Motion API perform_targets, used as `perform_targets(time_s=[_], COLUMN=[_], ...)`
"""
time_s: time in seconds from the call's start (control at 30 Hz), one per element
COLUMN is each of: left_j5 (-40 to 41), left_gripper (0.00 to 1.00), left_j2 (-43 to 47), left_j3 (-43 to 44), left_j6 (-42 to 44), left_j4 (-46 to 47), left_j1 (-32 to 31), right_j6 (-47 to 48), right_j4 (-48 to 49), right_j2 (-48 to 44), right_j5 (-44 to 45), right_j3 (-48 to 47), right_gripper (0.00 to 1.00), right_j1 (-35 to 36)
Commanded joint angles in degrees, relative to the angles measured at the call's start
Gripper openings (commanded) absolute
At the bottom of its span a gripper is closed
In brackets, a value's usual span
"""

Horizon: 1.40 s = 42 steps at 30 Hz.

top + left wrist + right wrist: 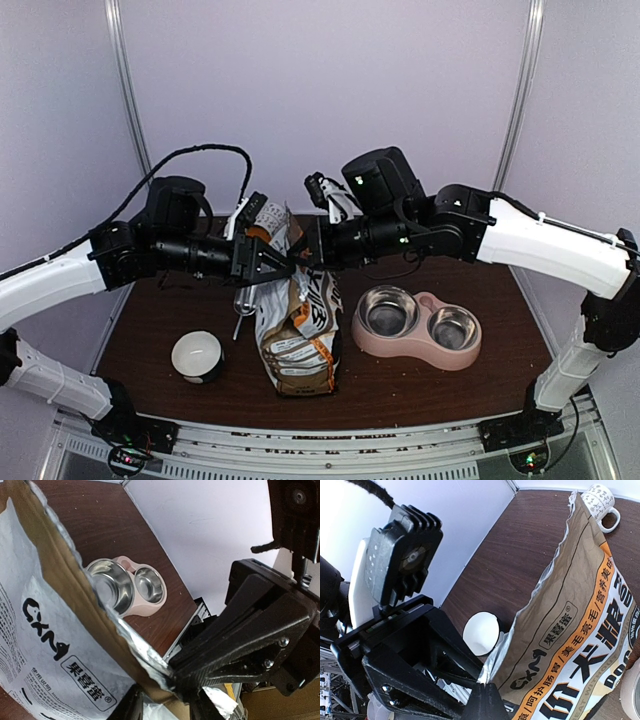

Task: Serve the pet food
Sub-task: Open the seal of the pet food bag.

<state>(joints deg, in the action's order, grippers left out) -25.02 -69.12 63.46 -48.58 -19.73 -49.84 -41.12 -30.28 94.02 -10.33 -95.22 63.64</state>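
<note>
- Table (420,385): dog-food bag (300,335) stands at centre.
- Pink double bowl (428,335) sits at the bag's 3 o'clock.
- Right pincer (302,252) pinches the bag's rim at 12 o'clock.
- Left pincer (283,268) straddles the rim at 10 o'clock; I cannot tell whether it is clamped.
- Pet food: out of sight.

kibble unseen, bag (298,325) interior hidden (every view)

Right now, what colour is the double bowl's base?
Pink; the double bowl is clearest in top external.
</note>
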Motion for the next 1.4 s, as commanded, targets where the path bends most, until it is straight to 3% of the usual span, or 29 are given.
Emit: perform_targets(time_s=[0.0,0.33,0.53,0.9,1.2,1.33,1.37], left_j5=[-1.64,-1.03,2.08,9.99,10.82,9.02,8.58], left_gripper=[0.31,0.00,0.00,0.00,0.00,0.00,0.05], left_j2=[-1.73,-2.40,-2.12,0.39,1.00,2.15,2.29], left_j3=[1.35,0.35,2.30,3.16,3.35,2.61,2.62], left_j6=[-2.24,-6.87,-7.11,-7.77,-7.58,-7.13,-6.56], left_j4=[4.44,7.16,1.64,-3.64,-3.72,0.97,1.87], left_j1=[-0.34,-0.34,-0.34,-0.34,-0.34,-0.21,-0.17], right_j6=[1.86,5.95,8.57,10.59,10.92,10.44,10.08], right_j4=[0.80,-1.22,-3.30,-15.39,-15.92,-13.29,-11.58], right_j2=[0.23,0.82,0.95,4.16,4.99,4.46,4.00], right_j5=[1.44,2.63,6.86,22.37,23.36,20.14,18.61], right_j3=[-1.57,-2.87,-3.19,-8.93,-9.81,-8.92,-7.92], right_gripper=[0.00,0.00,0.00,0.00,0.00,0.00,0.00], right_j1=[0.89,3.32,4.32,5.45,5.53,5.50,5.41])
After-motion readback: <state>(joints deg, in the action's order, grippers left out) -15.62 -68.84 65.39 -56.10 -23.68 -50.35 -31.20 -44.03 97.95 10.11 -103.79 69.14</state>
